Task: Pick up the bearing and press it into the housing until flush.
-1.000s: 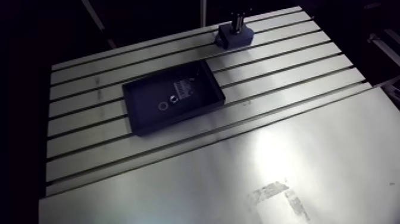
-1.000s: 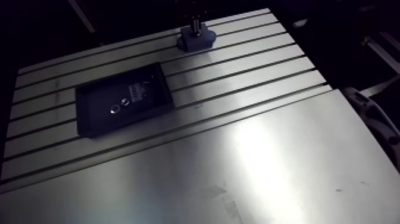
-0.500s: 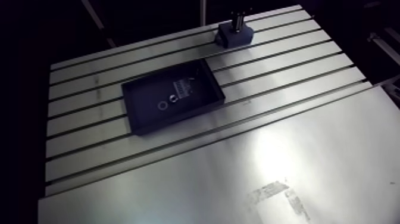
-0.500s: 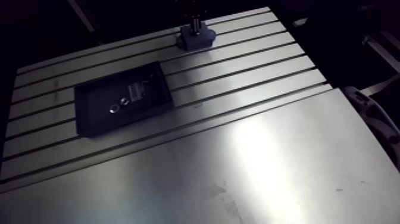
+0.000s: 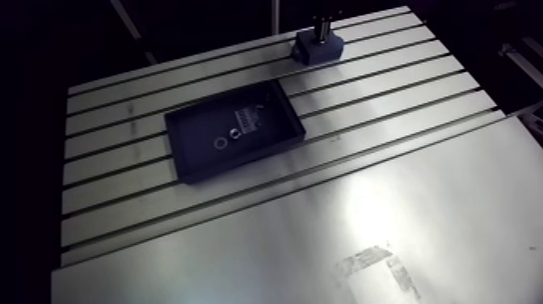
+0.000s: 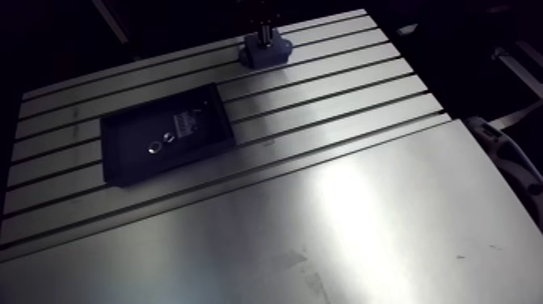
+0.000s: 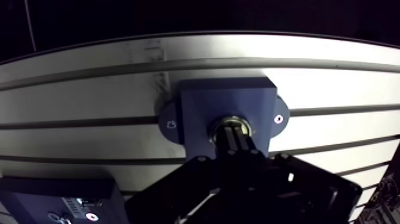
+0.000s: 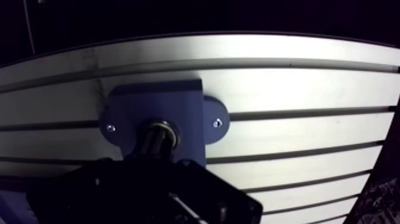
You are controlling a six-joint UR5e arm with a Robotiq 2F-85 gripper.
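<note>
Arm's at the far edge of the slotted surface, w/ the gripper straight down on the blue housing. The arm view gives layout only: the housing is small at the back, and a dark tray sits well apart from it, nearer the middle. Inside the tray are a small ring, a second tiny part just beside it & a pale label. A smooth sheet panel covers the near side. What's in the housing bore can't be made out from there. The wrist view fills that in: the bearing shows as a bright metal ring in the bore at the housing's centre, right under the gripper tip. Flush or not, I can't say. A screw shows in each side flange. The jaws are dark over the bearing, so I can't tell if they're wide, narrow or clamped. One tray corner peeks in beside the gripper body.
</note>
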